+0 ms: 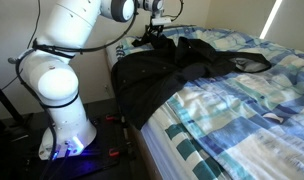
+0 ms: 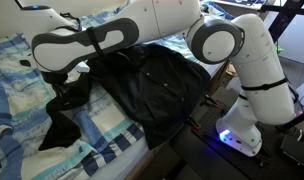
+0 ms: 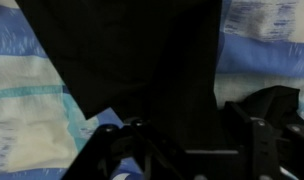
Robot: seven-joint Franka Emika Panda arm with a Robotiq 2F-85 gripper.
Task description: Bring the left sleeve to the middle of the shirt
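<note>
The black shirt (image 1: 157, 75) lies rumpled across the near end of the bed and also shows in an exterior view (image 2: 157, 85). My gripper (image 2: 64, 102) is closing on the left sleeve (image 2: 58, 132) above the quilt. In an exterior view the gripper (image 1: 157, 30) is at the far side of the shirt with black fabric (image 1: 158, 43) under it. In the wrist view the sleeve (image 3: 142, 50) lies as a dark sheet between the open fingers (image 3: 187, 135). The other sleeve (image 1: 247, 63) lies on the quilt.
A blue-and-white checked quilt (image 1: 237, 110) covers the bed (image 2: 17, 60). The robot's white base (image 1: 67, 125) stands beside the bed, also seen in an exterior view (image 2: 254, 110). The shirt's hem hangs over the bed edge (image 1: 132, 105).
</note>
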